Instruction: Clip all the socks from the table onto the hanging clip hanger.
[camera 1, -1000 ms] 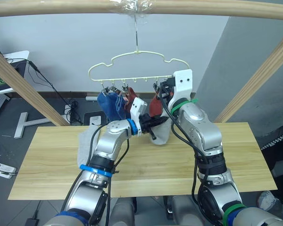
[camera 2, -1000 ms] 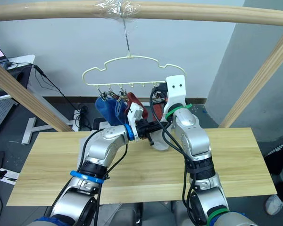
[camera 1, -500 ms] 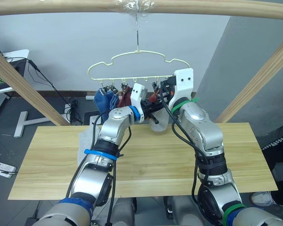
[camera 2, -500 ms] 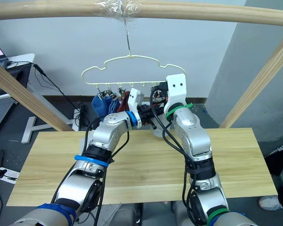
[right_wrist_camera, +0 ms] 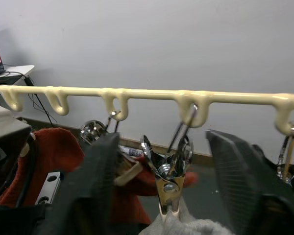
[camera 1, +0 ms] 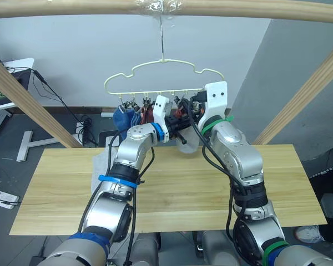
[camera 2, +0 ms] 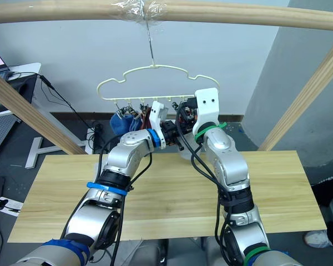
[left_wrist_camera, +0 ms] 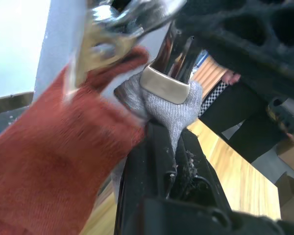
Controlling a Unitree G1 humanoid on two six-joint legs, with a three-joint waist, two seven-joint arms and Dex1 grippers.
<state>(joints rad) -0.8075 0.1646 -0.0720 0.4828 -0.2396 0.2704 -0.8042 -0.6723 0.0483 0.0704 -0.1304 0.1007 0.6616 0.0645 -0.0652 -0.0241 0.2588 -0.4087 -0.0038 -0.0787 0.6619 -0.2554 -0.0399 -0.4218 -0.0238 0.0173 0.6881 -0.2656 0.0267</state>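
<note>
At the hanger's clip row, left gripper is clamped on the cuff of a light grey knit sock, which a small grey metal clip already grips. Right gripper has its fingers spread wide either side of that clip, holding nothing. Thin cream wavy wire clip hanger hangs from the wooden pole; a rust red sock is already pinned just beside, blue socks further left. One more grey sock lies on the light wood plank tabletop, under the left arm.

To do it well, I'd check the cuff sits deep in the clip mouth before the left gripper lets go; hanger swings freely, so steady it.

No readable writing or brands.
</note>
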